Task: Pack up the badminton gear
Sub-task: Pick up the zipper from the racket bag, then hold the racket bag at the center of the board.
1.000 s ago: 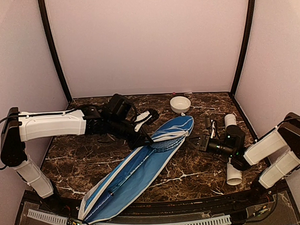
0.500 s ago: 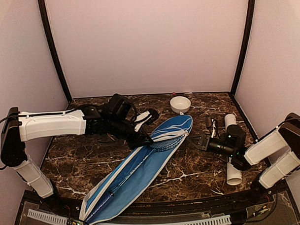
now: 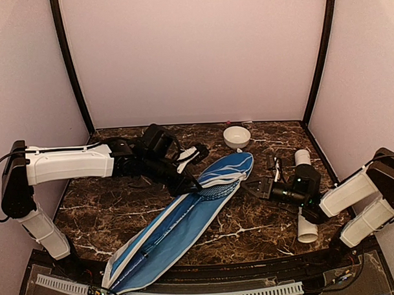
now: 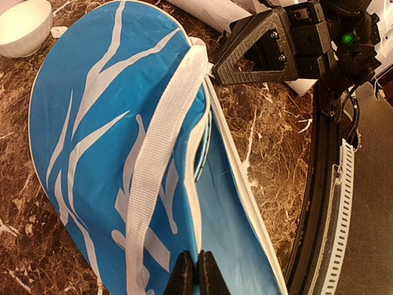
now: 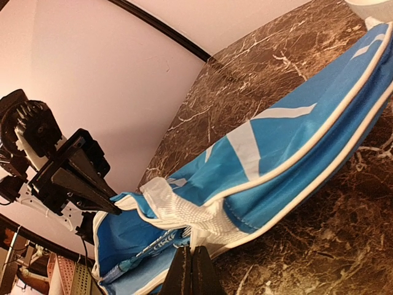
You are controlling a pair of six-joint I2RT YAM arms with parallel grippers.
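Note:
The long blue racket cover (image 3: pixel 180 229) lies diagonally across the table with its mouth gaping. A blue-framed racket (image 3: pixel 215 191) lies inside it, and its frame shows in the right wrist view (image 5: pixel 153 244). My left gripper (image 3: pixel 192 184) is shut on the white trim of the cover's upper flap (image 4: pixel 195 184) and holds it raised. My right gripper (image 3: pixel 250 184) is shut on the white strap end (image 5: pixel 209 224) at the cover's lower edge. The long white tube (image 3: pixel 308 231) lies at the right, partly under my right arm. No shuttlecocks show.
A small white bowl (image 3: pixel 237 136) stands at the back, just beyond the cover's tip; it also shows in the left wrist view (image 4: pixel 21 27). The table's near edge has a black rim and a white slotted rail (image 3: pixel 208 294). Walls enclose three sides.
My right gripper has edged slightly left with the cover's edge, and the cover's near end has shifted a little left. The left arm holds still.

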